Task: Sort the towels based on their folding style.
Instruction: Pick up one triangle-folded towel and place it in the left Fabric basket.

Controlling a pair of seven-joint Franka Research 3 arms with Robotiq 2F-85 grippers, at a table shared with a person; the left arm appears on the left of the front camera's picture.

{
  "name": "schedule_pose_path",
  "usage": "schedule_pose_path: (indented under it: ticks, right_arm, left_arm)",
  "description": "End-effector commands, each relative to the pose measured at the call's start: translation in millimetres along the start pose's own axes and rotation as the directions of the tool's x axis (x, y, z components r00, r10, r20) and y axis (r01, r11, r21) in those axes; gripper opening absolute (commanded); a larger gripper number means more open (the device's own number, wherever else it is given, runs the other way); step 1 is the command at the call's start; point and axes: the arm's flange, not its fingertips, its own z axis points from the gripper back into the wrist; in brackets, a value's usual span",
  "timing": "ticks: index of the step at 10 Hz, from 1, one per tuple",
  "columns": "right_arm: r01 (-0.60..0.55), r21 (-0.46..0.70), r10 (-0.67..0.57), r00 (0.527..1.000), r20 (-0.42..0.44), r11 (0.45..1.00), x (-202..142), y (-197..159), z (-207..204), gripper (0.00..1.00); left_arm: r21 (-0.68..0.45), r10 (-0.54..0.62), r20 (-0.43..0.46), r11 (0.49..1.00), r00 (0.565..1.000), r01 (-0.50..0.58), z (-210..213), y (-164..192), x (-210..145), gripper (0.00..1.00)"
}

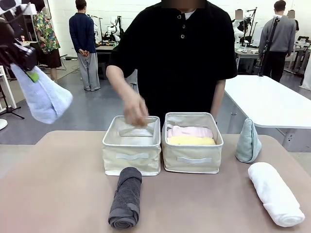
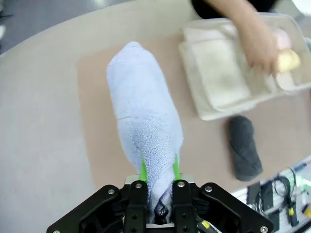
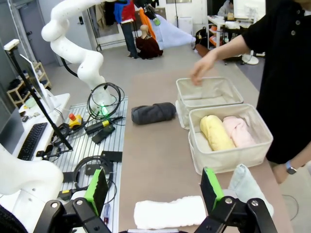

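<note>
Binned: pink roll [image 1: 189, 131], yellow roll [image 1: 190, 141]. My left claw [image 2: 158, 167] grips lavender cone [image 2: 143, 111]; right claw [image 3: 153, 189] wide, empty. Pending: grey roll [image 1: 126, 198], white roll [image 1: 275, 193], teal cone [image 1: 248, 141].

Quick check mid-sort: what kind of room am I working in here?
Most likely a robotics lab or workshop, not a home: a keyboard and coiled cables sit beside the table, and another white worktable stands on an open grey floor behind the person.

My left gripper [image 2: 159, 168] hangs raised high, pinched tight on the lavender-blue towel [image 2: 143, 109]. My right gripper [image 3: 153, 189] tilts mostly forward, jaws wide apart.
</note>
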Motion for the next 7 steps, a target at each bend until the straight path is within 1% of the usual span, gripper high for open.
schedule_pose_path:
  ticks: [1,2,3,4,5,6,7]
  right_arm:
    - [0.014,-0.003,-0.014,1.000,-0.020,1.000,-2,4,-3,1.00]
    - [0.014,-0.003,-0.014,1.000,-0.020,1.000,-2,4,-3,1.00]
    - [0.014,-0.003,-0.014,1.000,-0.020,1.000,-2,4,-3,1.00]
    - [0.014,-0.003,-0.014,1.000,-0.020,1.000,-2,4,-3,1.00]
    - [0.014,-0.003,-0.014,1.000,-0.020,1.000,-2,4,-3,1.00]
    - [0.014,-0.003,-0.014,1.000,-0.020,1.000,-2,4,-3,1.00]
    - [0.014,-0.003,-0.014,1.000,-0.020,1.000,-2,4,-3,1.00]
  left_arm:
    - [0.036,-0.136,-0.079,0.990,0.987,0.140,5,-4,-14,0.16]
    - [0.210,-0.120,-0.083,0.968,0.989,0.135,24,30,-22,0.16]
    - [0.249,-0.064,-0.049,0.966,0.997,0.074,52,78,-39,0.16]
    - [0.218,0.035,-0.019,0.975,0.999,-0.030,73,118,-62,0.16]
    - [0.242,0.110,-0.002,0.964,0.994,-0.106,84,145,-86,0.16]
    - [0.241,0.143,0.021,0.960,0.989,-0.144,91,157,-99,0.16]
    - [0.238,0.166,0.046,0.956,0.985,-0.173,97,164,-103,0.16]
